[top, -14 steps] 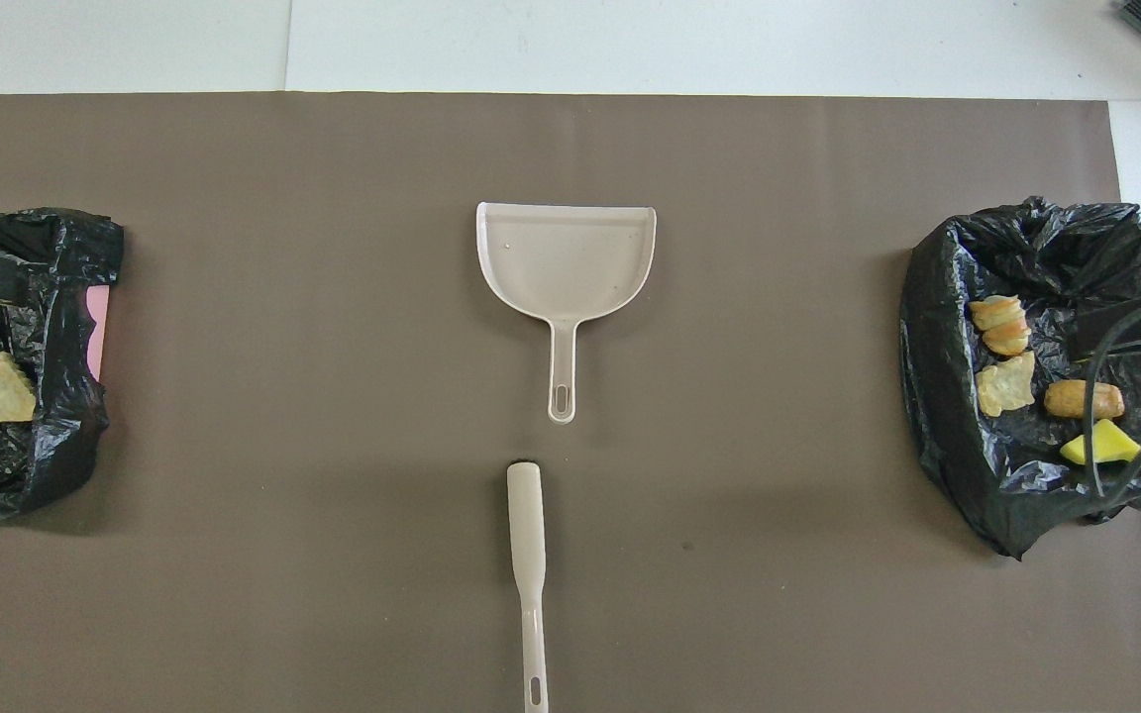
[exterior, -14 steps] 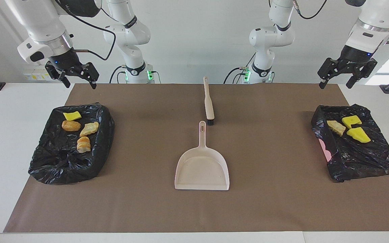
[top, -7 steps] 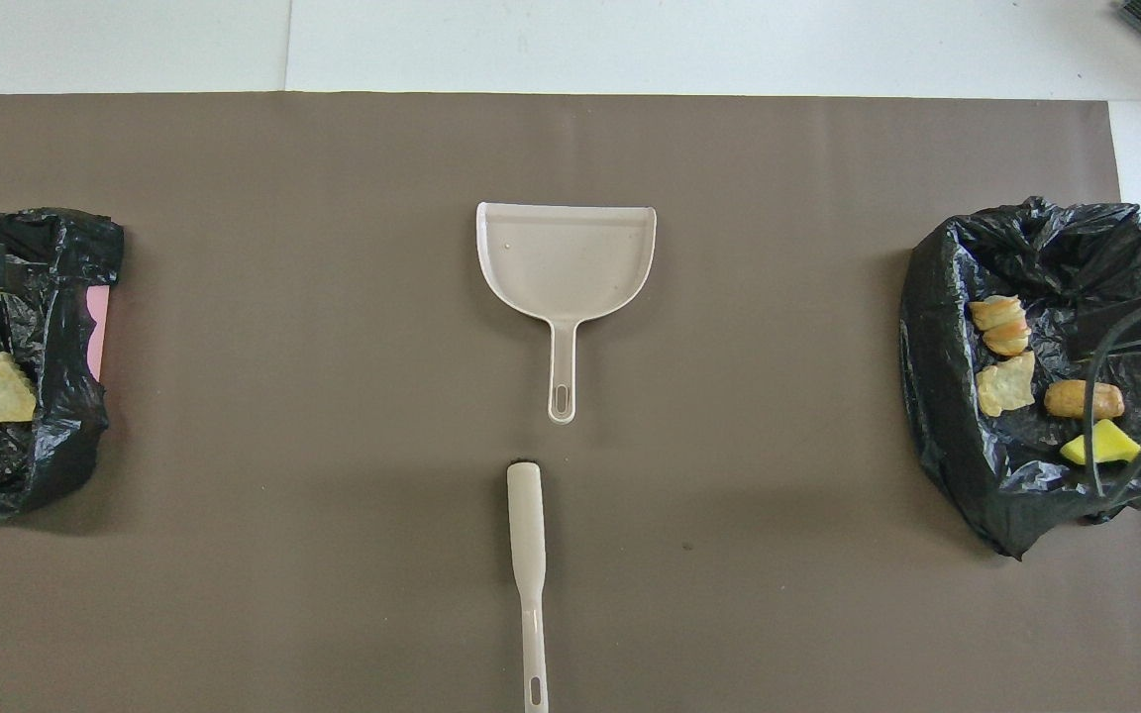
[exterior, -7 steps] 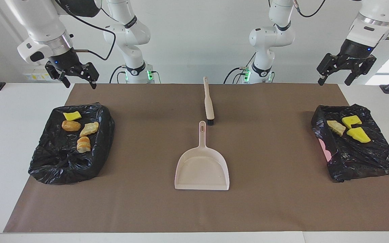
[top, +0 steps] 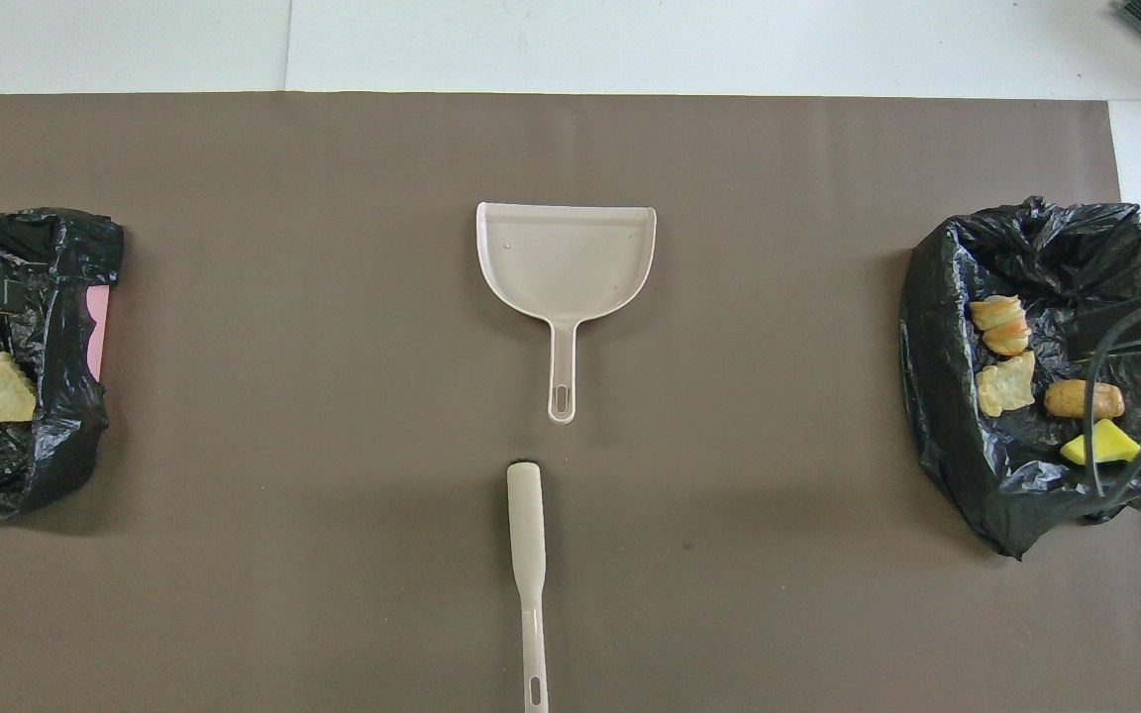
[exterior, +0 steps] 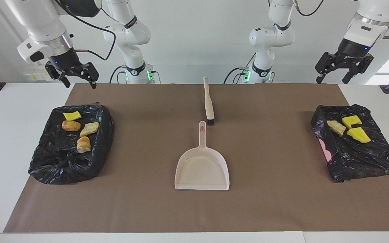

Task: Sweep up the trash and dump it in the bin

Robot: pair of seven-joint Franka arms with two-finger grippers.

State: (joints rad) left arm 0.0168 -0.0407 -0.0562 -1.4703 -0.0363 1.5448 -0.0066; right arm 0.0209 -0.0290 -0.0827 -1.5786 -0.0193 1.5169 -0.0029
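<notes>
All seven pieces of trash already lie in the two black-bag-lined bins: four in the bin [exterior: 71, 145] at the right arm's end, three in the bin [exterior: 356, 143] at the left arm's end. The dustpan [exterior: 202, 168] and brush [exterior: 208, 101] lie mid-surface, untouched. The right gripper [exterior: 78, 79] and left gripper [exterior: 333, 72] hang raised, fingers spread wide and empty. One risk: a low-swinging gripper could snag the loose plastic and tip scraps back out.
</notes>
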